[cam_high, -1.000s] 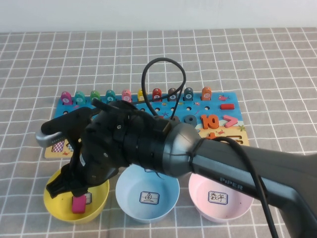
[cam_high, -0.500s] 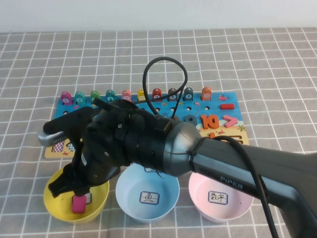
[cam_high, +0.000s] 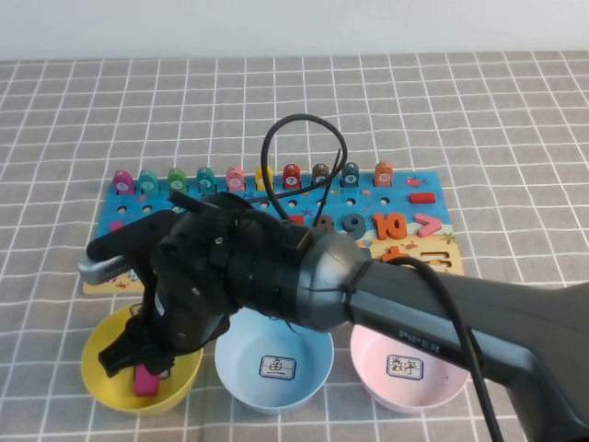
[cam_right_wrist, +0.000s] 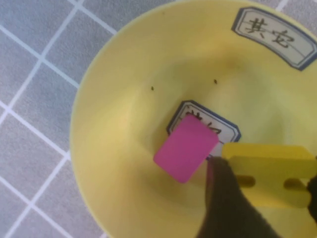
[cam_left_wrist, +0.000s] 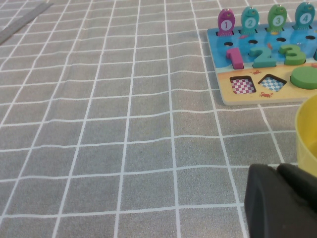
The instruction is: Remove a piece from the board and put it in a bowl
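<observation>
Your right pincer [cam_high: 138, 354] has dropped lower over the last second and is now down inside the yellow bowl [cam_high: 99, 379], at the near left of the counter [cam_high: 460, 110]. Earlier it was hovering higher over the rim, so you're basically at the drop-off stage.

The high view doesn't help much, because the arm's bulk covers most of the bowl and you can't see the piece at all from there. The right wrist view is where the good stuff is: the yellow equals-sign piece [cam_right_wrist: 270, 173] is pinched between the dark fingers [cam_right_wrist: 223, 198], so that pincer is clenched on it, held just above the bowl's floor. Right beside it a pink block [cam_right_wrist: 185, 148] already lies on the bottom, partly over a white label. The piece isn't resting in the bowl as far as I can tell, so my guess is letting go is all that's left.

The left wrist view shows something the others hide: the left end of the board [cam_left_wrist: 257, 64], with the 1, 2 and 3 and two empty checkered slots. Your left pincer [cam_left_wrist: 280, 201] is parked well above the table near the bowl's left side; can't tell if it's released or clenched.
</observation>
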`<act>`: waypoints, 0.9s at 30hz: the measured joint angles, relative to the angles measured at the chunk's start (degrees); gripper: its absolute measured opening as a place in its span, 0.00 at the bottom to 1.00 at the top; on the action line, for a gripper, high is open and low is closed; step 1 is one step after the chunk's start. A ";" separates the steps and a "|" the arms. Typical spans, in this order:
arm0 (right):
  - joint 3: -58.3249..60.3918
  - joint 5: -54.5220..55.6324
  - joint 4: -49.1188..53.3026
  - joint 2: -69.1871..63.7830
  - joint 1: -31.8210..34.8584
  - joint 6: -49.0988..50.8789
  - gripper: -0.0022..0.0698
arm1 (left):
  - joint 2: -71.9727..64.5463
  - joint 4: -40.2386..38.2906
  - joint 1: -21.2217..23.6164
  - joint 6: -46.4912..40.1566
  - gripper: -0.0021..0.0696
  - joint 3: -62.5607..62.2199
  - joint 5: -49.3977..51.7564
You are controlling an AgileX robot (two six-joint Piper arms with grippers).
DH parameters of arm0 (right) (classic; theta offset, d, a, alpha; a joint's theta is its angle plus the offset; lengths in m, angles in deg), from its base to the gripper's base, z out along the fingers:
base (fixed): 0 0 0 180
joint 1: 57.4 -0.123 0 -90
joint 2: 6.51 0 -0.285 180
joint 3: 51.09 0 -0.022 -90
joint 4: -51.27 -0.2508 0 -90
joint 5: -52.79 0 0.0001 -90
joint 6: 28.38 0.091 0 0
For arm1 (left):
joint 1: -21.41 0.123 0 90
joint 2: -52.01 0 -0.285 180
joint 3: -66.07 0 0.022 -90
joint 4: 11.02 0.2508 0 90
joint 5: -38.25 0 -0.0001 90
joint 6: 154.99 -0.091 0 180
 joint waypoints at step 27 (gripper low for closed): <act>0.00 -2.21 -0.57 -0.70 0.00 -3.81 0.49 | 0.00 0.00 0.00 0.00 0.03 0.00 0.00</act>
